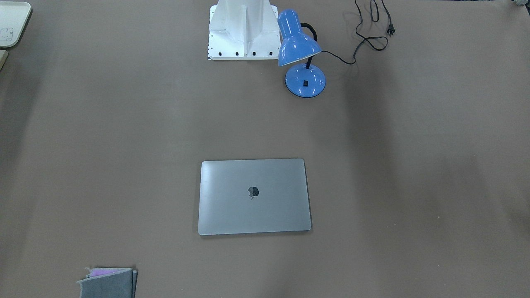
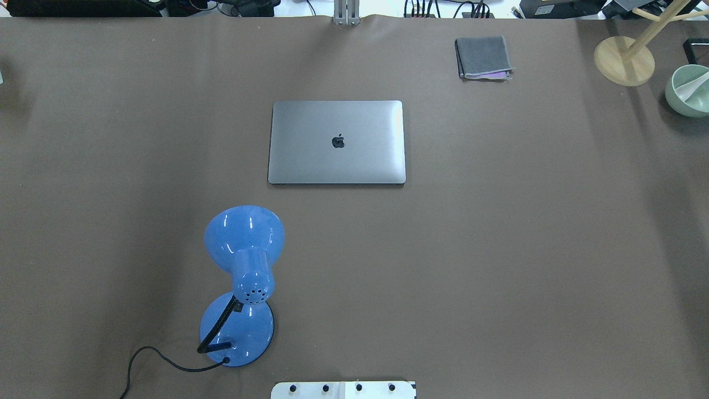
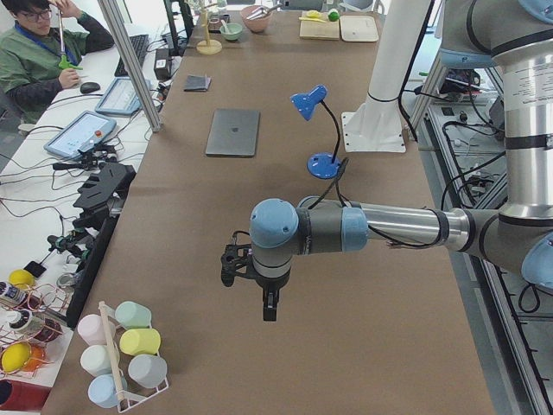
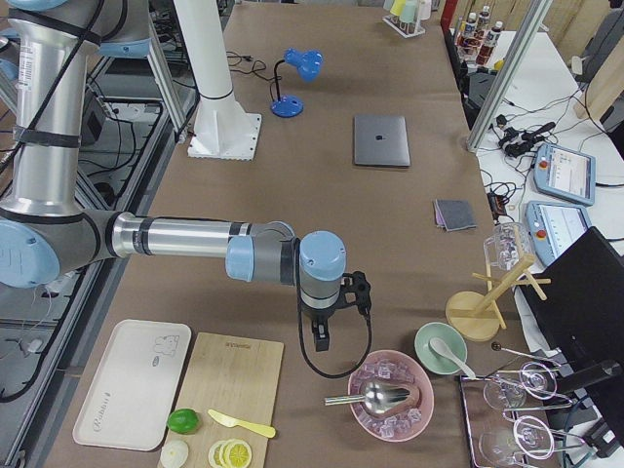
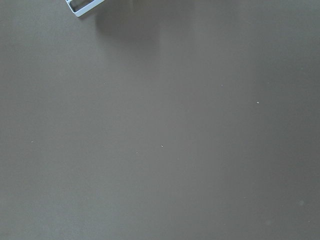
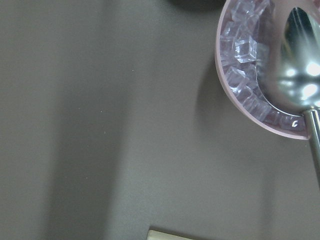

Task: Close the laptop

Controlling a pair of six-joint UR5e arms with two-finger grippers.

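The slim silver-grey laptop [image 2: 337, 142] lies flat on the brown table with its lid down and the dark apple logo facing up. It also shows in the front-facing view [image 1: 254, 196] and in both side views [image 3: 233, 131] [image 4: 381, 139]. No keyboard or screen shows. My left gripper [image 3: 270, 307] hangs over the table far from the laptop, at the end on my left. My right gripper [image 4: 320, 341] hangs far from it at the other end, beside a pink bowl. Both show only in the side views, so I cannot tell whether they are open or shut.
A blue desk lamp [image 2: 243, 266] with a black cord stands near my base [image 2: 343, 389]. A grey felt pouch [image 2: 483, 57] lies beyond the laptop. A pink bowl of ice with a spoon [image 4: 390, 395] and a cutting board [image 4: 216, 395] sit near my right gripper. A cup rack [image 3: 121, 354] stands near my left.
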